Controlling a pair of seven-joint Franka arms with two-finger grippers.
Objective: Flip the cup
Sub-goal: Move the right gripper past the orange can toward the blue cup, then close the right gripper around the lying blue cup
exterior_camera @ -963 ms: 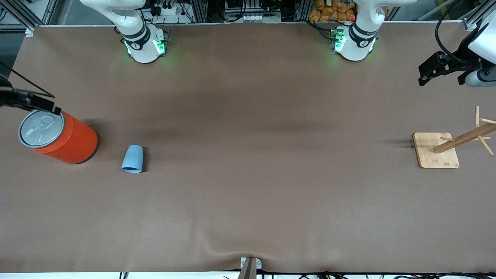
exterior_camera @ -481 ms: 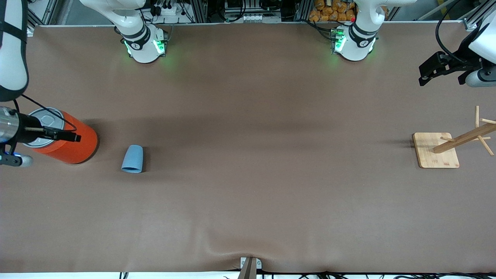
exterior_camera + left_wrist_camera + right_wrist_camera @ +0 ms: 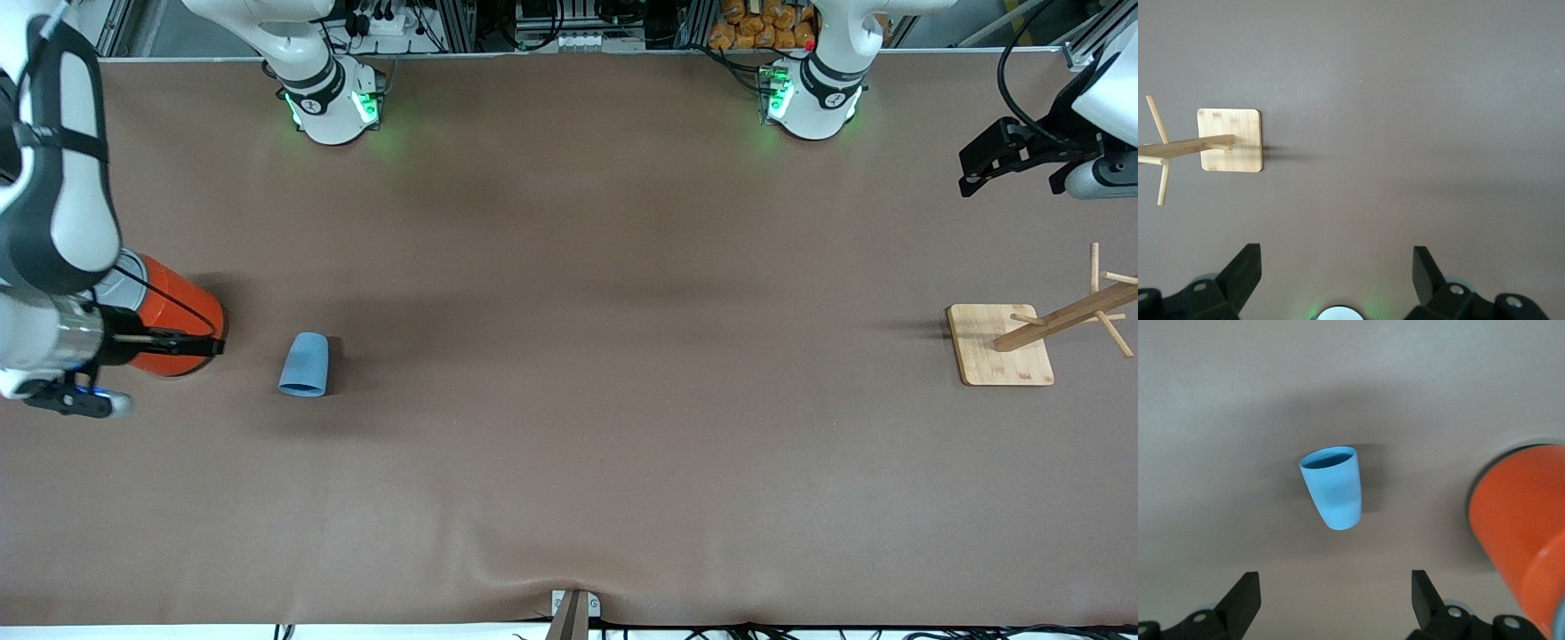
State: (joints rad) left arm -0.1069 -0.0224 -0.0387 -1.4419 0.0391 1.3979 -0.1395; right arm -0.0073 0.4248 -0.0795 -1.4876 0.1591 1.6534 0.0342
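The light blue cup lies on its side on the brown table, its open mouth toward the front camera. In the right wrist view the cup shows its darker blue inside. My right gripper is open and empty, just over the orange can's edge, pointing at the cup with a gap between them. Its jaws frame bare table short of the cup. My left gripper waits open and empty in the air at the left arm's end.
A large orange can stands beside the cup toward the right arm's end, its lid partly hidden by my right arm; it also shows in the right wrist view. A wooden peg rack on a square base stands at the left arm's end.
My right arm has swung in from the table's end, passing over the can's lid toward the cup. The cup, the can and the left arm have not moved.
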